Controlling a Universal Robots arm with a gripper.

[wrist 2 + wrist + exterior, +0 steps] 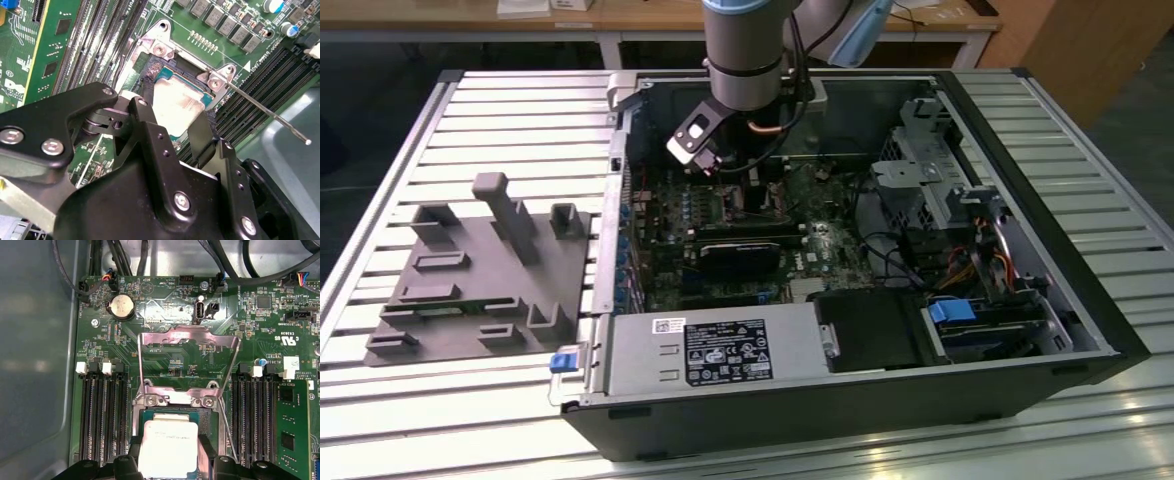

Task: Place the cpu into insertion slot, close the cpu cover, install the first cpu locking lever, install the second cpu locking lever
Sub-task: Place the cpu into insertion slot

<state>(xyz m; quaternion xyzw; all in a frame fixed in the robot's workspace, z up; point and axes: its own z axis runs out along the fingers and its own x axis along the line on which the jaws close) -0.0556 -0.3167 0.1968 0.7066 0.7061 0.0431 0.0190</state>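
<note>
The cpu [167,440] [177,105], a flat square chip with a dull silver top, lies in or just over the insertion slot [175,401] of the green motherboard. My gripper [170,452] [172,120] [744,190] reaches down into the open computer case, its black fingers [207,452] pressed against two opposite edges of the chip. The cpu cover [187,337], a silvery frame with a big window, stands flipped open on its hinge beyond the slot. One thin wire locking lever [265,112] [227,432] sticks up beside the slot, unlatched.
Long black memory slots [105,415] [255,415] flank the socket. A black heatsink block [740,255], the power supply [720,345] and a drive cage [934,170] crowd the case. A grey fixture plate [474,270] lies on the slatted table at the exterior view's left.
</note>
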